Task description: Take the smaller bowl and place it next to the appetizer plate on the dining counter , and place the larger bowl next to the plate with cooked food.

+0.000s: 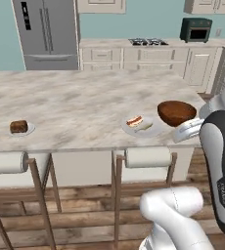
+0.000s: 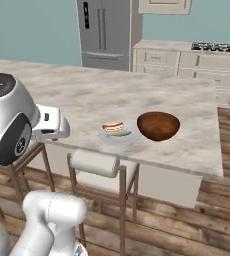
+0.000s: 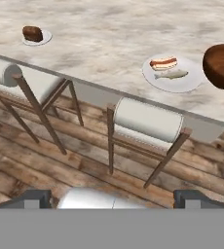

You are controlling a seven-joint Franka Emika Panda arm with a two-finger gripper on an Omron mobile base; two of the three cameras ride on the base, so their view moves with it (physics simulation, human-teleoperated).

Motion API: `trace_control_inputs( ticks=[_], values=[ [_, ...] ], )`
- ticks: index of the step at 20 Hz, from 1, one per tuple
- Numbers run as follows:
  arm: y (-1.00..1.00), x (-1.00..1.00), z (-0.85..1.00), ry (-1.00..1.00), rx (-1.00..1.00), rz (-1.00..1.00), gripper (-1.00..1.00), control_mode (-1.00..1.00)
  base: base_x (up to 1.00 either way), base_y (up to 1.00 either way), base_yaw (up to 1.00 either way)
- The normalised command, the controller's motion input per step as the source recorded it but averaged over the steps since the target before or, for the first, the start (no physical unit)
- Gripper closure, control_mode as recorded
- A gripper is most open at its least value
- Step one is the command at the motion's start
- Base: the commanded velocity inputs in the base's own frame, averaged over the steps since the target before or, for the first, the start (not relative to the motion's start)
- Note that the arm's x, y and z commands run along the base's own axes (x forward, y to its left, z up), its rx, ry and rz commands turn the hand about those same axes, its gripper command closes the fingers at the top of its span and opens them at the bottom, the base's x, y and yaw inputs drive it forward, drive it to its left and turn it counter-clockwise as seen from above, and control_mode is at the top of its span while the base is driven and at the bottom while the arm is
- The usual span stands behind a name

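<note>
The larger bowl (image 1: 176,112) (image 2: 158,125) (image 3: 223,65), dark reddish-brown wood, stands on the dining counter (image 1: 85,97) (image 2: 112,90) (image 3: 109,24), touching the right side of the plate with cooked food (image 1: 153,131) (image 2: 107,137) (image 3: 192,82). Far to the left sits the appetizer plate (image 1: 30,129) (image 3: 46,38) with its brown block. My gripper (image 3: 116,198) is open and holds nothing. It hovers off the counter's front edge, above the stools, looking back at the counter. The smaller bowl is out of view.
Two wooden-legged stools with pale cylinder backs (image 1: 146,157) (image 1: 7,162) (image 2: 94,162) (image 3: 148,119) stand under the counter's front edge over a plank floor. Behind the counter are a fridge (image 1: 48,31), cabinets with a stove (image 1: 147,42) and a toaster oven (image 1: 196,30).
</note>
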Motion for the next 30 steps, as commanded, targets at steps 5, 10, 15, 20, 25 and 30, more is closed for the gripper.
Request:
trace_control_inputs(
  ticks=[5,10,15,20,25,30],
  values=[
    [0.0,0.0,0.0,0.0,0.0,0.0,-1.0,1.0,-0.13,0.85,0.35],
    [0.0,0.0,0.0,0.0,0.0,0.0,-1.0,1.0,0.29,0.58,0.69],
    [0.0,0.0,0.0,0.0,0.0,0.0,-1.0,1.0,0.26,0.41,0.73],
    [0.0,0.0,0.0,0.0,0.0,0.0,-1.0,1.0,0.61,0.35,0.64],
    [0.0,0.0,0.0,0.0,0.0,0.0,-1.0,1.0,1.0,0.03,0.53],
    [0.0,0.0,0.0,0.0,0.0,0.0,-1.0,1.0,1.0,0.04,0.4]
  ],
)
